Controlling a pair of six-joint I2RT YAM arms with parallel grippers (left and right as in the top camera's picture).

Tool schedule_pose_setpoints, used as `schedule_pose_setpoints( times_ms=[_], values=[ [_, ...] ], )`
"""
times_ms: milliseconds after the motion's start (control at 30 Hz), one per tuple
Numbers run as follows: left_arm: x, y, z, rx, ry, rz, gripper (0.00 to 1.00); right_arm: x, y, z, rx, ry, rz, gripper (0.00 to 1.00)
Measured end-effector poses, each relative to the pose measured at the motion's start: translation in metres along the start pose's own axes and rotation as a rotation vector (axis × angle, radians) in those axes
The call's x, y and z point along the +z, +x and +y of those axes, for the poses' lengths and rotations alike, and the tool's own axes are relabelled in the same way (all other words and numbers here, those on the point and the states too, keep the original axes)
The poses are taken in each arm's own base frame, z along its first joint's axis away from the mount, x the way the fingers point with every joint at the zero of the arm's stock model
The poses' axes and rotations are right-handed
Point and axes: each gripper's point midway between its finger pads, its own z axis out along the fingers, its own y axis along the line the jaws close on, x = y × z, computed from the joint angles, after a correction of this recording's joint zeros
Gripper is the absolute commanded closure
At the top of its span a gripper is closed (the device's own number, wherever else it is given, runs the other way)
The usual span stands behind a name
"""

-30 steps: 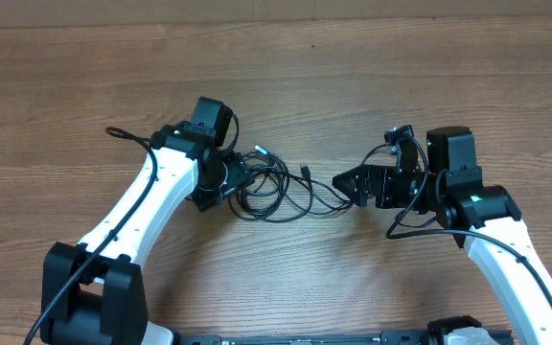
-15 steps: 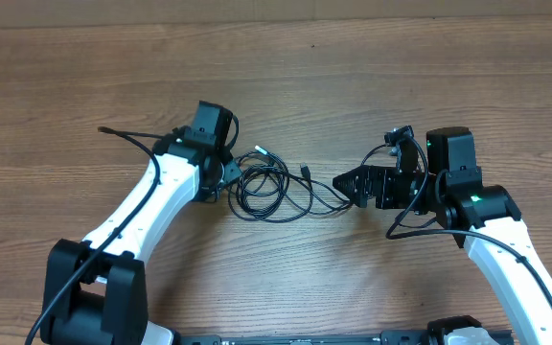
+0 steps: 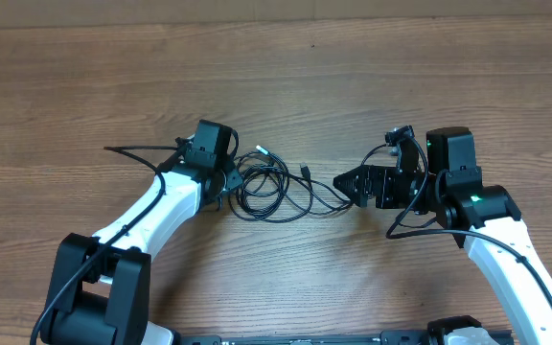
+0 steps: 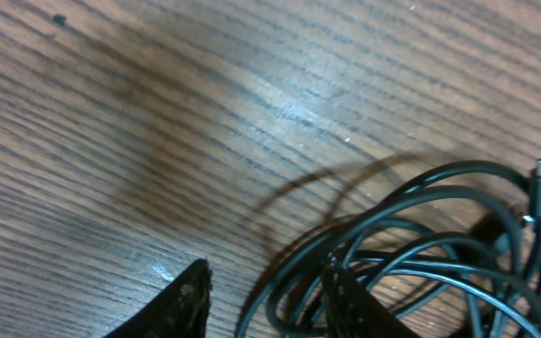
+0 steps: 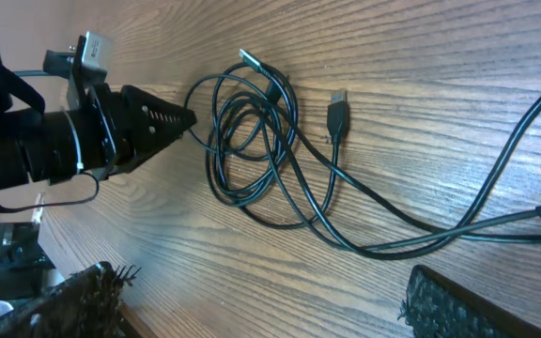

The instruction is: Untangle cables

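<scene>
A tangle of thin black cables (image 3: 271,189) lies in loops on the wooden table between my two arms. One plug (image 3: 305,170) points toward the far edge of the table and another plug (image 3: 262,150) lies at the top. My left gripper (image 3: 228,182) is at the left edge of the loops. In the left wrist view its fingers (image 4: 266,305) are apart, with cable strands (image 4: 411,235) lying between and beside them. My right gripper (image 3: 341,183) is open and empty at the right end of the tangle. The right wrist view shows the loops (image 5: 261,150) ahead of its wide-open fingers (image 5: 270,310).
The wooden table (image 3: 286,67) extends on all sides of the tangle. A thicker black arm cable (image 3: 137,149) arcs off my left arm to the left. Another arm cable (image 3: 410,218) loops under my right wrist.
My left arm has swung and its wrist has turned, the gripper shifting slightly left at the edge of the loops. The cables have hardly moved. The right arm has not moved.
</scene>
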Motion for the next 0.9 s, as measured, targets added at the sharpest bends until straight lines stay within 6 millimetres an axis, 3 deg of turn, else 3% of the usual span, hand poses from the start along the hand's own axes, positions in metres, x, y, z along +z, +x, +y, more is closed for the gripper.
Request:
schedule_pose_setpoints(
  times_ms=[233, 533, 700, 900],
  values=[
    [0.007, 0.004, 0.004, 0.004, 0.011, -0.010, 0.79, 0.000, 0.000, 0.000, 0.000, 0.000, 0.000, 0.04],
    [0.012, -0.002, -0.003, 0.004, 0.038, -0.038, 0.81, 0.000, 0.009, -0.003, 0.065, 0.011, 0.033, 0.04],
    [0.030, 0.002, -0.006, 0.019, 0.036, -0.028, 0.96, 0.000, 0.012, -0.003, 0.084, 0.013, 0.044, 0.04],
    [0.033, 0.002, -0.009, 0.029, 0.042, -0.029, 0.96, 0.000, 0.012, -0.003, 0.084, 0.015, 0.045, 0.00]
  ],
)
